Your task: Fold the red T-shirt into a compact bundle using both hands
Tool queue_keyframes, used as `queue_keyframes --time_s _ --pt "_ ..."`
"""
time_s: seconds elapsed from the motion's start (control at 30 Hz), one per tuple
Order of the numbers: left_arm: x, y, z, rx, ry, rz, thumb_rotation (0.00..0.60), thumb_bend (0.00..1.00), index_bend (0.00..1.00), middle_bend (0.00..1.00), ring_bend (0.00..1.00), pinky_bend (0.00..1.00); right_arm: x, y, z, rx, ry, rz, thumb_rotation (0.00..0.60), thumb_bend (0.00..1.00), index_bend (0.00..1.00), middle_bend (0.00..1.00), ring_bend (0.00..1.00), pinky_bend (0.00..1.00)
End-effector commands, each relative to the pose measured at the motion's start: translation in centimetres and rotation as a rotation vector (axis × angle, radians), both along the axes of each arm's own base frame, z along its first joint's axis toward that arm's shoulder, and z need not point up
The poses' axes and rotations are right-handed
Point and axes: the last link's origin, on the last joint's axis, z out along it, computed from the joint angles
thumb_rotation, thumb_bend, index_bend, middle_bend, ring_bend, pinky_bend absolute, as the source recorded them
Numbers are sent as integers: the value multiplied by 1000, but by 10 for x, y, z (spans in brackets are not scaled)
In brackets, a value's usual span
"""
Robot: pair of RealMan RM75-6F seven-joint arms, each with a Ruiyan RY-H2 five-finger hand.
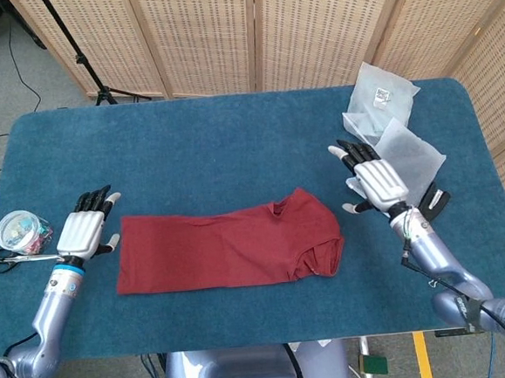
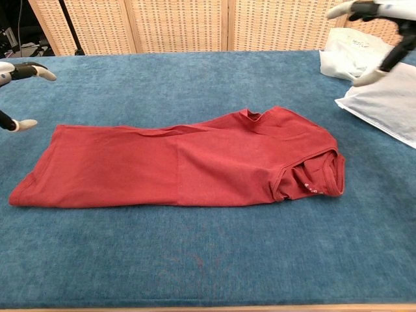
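Red T-shirt (image 1: 227, 249) is lying flat mid-table as a long folded strip on the blue tablecloth (image 1: 223, 147), collar end bunched up on the right. Going left to right: scissors (image 1: 17, 257) and a little clear jar (image 1: 20, 231) at the left edge, then the left hand (image 1: 83, 233), fingers spread, holding nothing, just off the shirt. Right hand (image 1: 374, 182) is also spread and empty, near the plastic bags (image 1: 388, 134).
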Motion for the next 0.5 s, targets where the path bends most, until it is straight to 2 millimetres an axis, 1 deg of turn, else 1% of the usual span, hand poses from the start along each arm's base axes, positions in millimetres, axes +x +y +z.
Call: queue_keyframes --time_s 0.03,0.1,0.17,0.27,0.37,0.5 --pt "-10 -26 12 -28 -28 -60 600 238 0 0 0 0 -23 41 21 -43 28 19 600 0 0 0 0 0" --pt "-14 -33 14 -44 -26 -80 600 152 0 0 0 0 -30 52 26 -59 23 20 600 0 0 0 0 0" --pt "-18 -39 14 -52 -19 -93 600 110 0 0 0 0 -37 64 31 -70 16 16 600 0 0 0 0 0" --pt "-21 -40 13 -62 -26 -85 600 95 0 0 0 0 -49 81 38 -95 10 5 600 0 0 0 0 0" --pt "-20 -37 11 -60 -19 -86 600 128 0 0 0 0 -58 96 43 -110 -1 -7 600 0 0 0 0 0" --pt "-14 -29 8 -54 -11 -80 600 242 0 0 0 0 -68 114 48 -130 -29 -23 600 0 0 0 0 0"
